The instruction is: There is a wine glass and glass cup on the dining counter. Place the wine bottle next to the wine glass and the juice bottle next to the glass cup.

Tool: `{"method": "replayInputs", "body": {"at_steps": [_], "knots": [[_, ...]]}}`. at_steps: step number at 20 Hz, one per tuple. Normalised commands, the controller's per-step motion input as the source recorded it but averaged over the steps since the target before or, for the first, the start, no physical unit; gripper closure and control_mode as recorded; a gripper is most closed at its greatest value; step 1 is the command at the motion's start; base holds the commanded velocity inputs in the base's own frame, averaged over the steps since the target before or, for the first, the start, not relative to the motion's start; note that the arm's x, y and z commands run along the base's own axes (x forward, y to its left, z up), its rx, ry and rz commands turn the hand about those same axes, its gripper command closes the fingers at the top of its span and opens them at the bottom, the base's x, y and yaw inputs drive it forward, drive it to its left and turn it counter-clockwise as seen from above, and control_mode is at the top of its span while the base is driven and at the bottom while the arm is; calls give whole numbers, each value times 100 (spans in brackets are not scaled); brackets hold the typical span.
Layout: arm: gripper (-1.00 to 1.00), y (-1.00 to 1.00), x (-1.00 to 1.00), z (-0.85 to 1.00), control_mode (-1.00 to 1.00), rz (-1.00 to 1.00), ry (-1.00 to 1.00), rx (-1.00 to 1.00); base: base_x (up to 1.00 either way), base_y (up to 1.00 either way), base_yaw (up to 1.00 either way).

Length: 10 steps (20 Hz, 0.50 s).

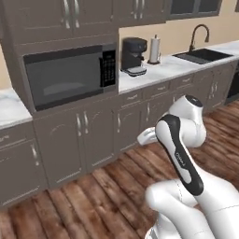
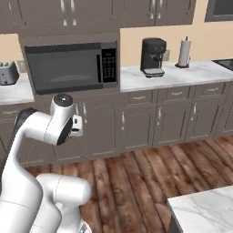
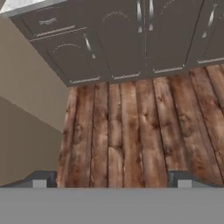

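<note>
While the gripper (image 3: 112, 181) hangs empty over the wood floor (image 3: 131, 127) with its jaws wide apart, only a near right corner of the dining counter (image 2: 205, 207) shows (no bottles yet), and glass bottles are probably heavy, slippery and breakable, so grab the fat middle.

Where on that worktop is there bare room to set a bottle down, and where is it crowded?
Bare marble worktop lies right of the paper towel roll, and between the microwave and the coffee machine. It is tight between machine and roll.
</note>
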Motion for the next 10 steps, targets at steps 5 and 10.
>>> {"method": "replayInputs", "body": {"at_steps": [5,10], "knots": [[-100,0,0,0,100,0,0,0,62,32,-45],[-100,0,0,0,100,0,0,0,62,33,-45]]}}
